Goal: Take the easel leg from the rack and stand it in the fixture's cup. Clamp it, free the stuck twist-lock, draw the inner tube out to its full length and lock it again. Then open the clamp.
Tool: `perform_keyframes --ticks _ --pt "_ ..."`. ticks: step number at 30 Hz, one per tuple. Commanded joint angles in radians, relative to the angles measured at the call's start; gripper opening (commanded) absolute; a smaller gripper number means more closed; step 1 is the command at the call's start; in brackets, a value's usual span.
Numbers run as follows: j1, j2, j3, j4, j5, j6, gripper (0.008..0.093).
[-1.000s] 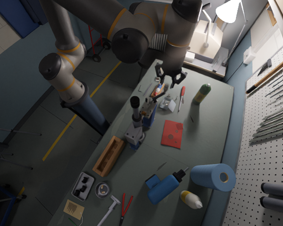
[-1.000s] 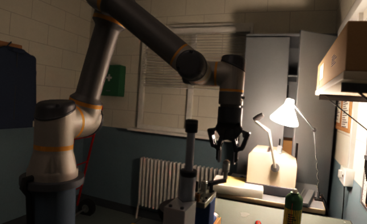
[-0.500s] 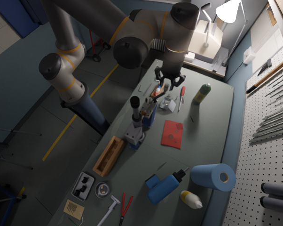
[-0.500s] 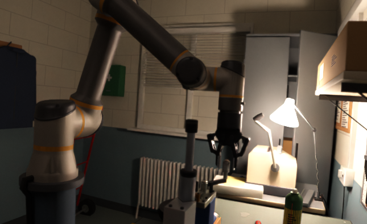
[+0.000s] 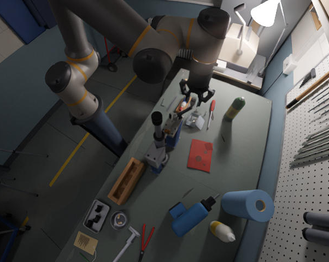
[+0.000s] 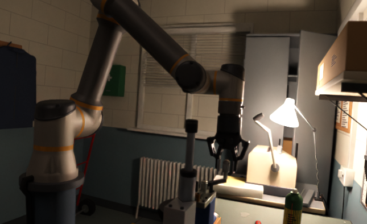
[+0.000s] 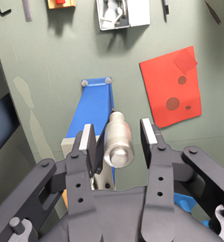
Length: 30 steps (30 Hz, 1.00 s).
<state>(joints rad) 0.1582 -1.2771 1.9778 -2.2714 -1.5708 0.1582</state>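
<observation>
The easel leg (image 5: 158, 128) (image 6: 189, 159) stands upright in the fixture's cup (image 5: 156, 155) (image 6: 180, 211), its black-capped inner tube reaching up above the grey outer tube. Beside it the blue toggle clamp (image 5: 173, 130) (image 6: 206, 203) carries a lever whose silver knob (image 7: 118, 139) (image 6: 226, 165) (image 5: 192, 101) points up toward the far end of the bench. My gripper (image 5: 196, 99) (image 6: 228, 165) (image 7: 117, 136) hangs over that knob, with the knob between its fingers. The gripper is open and holds nothing.
A blue paper roll (image 5: 247, 205) lies at the near right of the bench, with a blue drill (image 5: 189, 217) beside it. A red sheet (image 5: 200, 154) (image 7: 172, 85), a green can (image 5: 234, 108) (image 6: 292, 208), a screwdriver (image 5: 210, 113), a wooden rack (image 5: 126, 180) and a lit lamp (image 6: 285, 115) surround the fixture.
</observation>
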Motion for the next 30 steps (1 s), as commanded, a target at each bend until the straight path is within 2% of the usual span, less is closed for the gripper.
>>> perform_keyframes --ticks 1,12,30 --pt "0.0 -0.001 0.0 -0.001 0.0 0.0 0.048" --pt "0.0 -0.001 0.0 -0.001 0.0 0.0 0.0475" --pt "0.0 -0.001 0.0 -0.001 0.0 0.0 0.0115"
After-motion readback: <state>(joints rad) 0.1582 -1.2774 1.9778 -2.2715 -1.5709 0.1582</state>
